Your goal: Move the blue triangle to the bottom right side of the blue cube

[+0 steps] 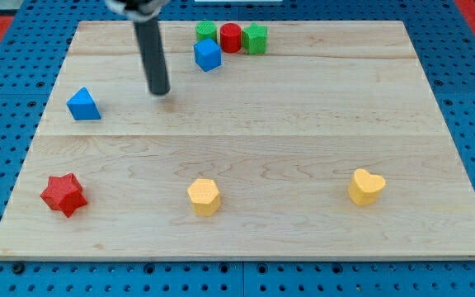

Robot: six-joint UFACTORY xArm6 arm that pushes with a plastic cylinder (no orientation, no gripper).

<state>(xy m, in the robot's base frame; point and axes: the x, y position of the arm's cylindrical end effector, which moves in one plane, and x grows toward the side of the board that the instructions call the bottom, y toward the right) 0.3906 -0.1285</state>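
The blue triangle (83, 105) lies near the board's left edge, in the upper half. The blue cube (208, 54) sits near the top edge, left of centre. My rod comes down from the view's top and my tip (160, 91) rests on the board between them, to the right of the triangle and below-left of the cube. It touches neither block.
A green block (206, 32), a red cylinder (231, 37) and a green cube (255, 38) stand in a row just above-right of the blue cube. A red star (63, 194), a yellow block (204, 196) and a yellow heart (366, 186) lie along the bottom of the wooden board (303, 124).
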